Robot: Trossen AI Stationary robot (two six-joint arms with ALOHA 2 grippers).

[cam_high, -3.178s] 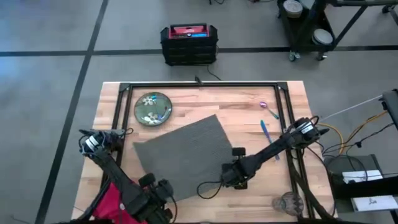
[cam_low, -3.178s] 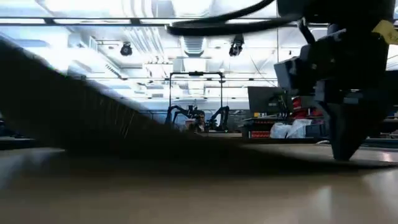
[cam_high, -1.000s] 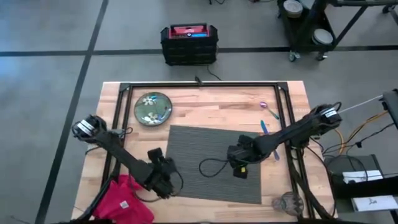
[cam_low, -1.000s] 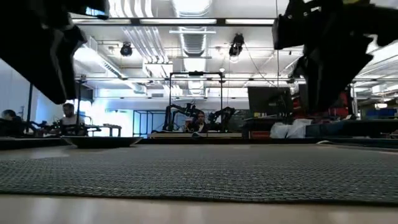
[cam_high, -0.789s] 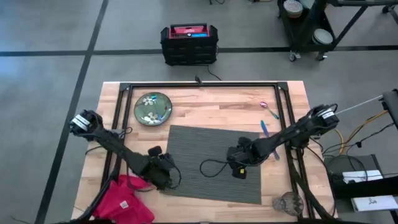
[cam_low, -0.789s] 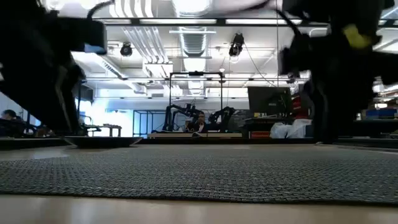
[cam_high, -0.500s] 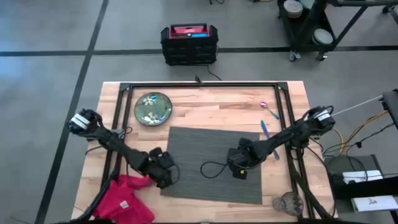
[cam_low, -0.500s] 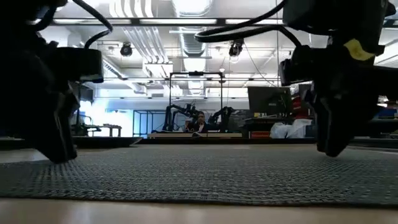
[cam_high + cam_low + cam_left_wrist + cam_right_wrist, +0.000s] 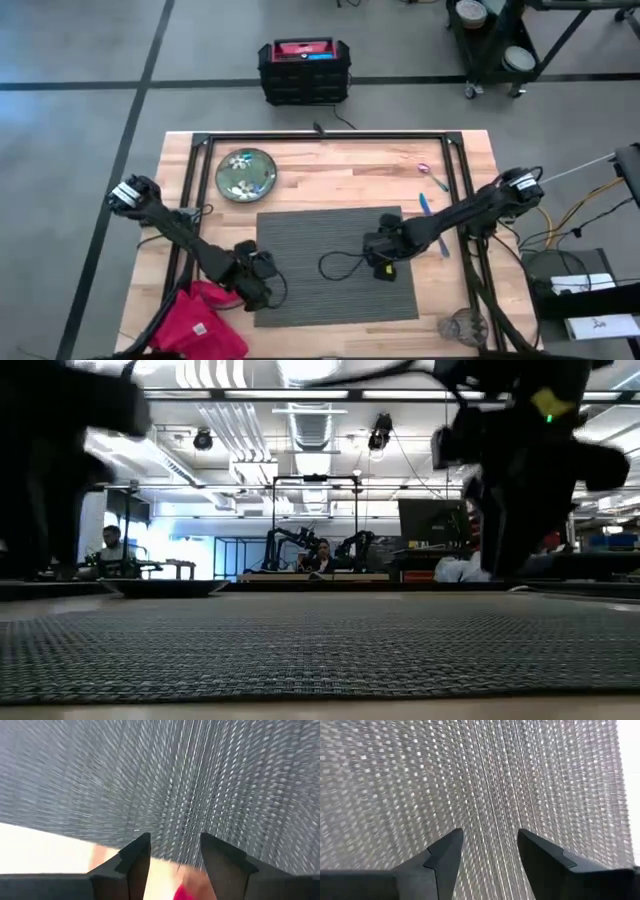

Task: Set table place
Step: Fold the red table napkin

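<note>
Squared up since earlier, the placemat (image 9: 335, 265) lies flat mid-desk (image 9: 330, 170); both grippers' jaws are released above it (plate (image 9: 246, 174), napkin (image 9: 200, 320), utensils (image 9: 428, 195), glass (image 9: 463, 326) remain).

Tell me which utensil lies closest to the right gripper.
The blue utensil, lying on the table just off the placemat's far right corner. The purple utensil sits farther toward the table's far edge, away from the right gripper.

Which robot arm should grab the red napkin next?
Probably the left. The left gripper hangs open at the placemat's near-left edge, right beside the red napkin. The right gripper is over the mat's right part, farther away.
</note>
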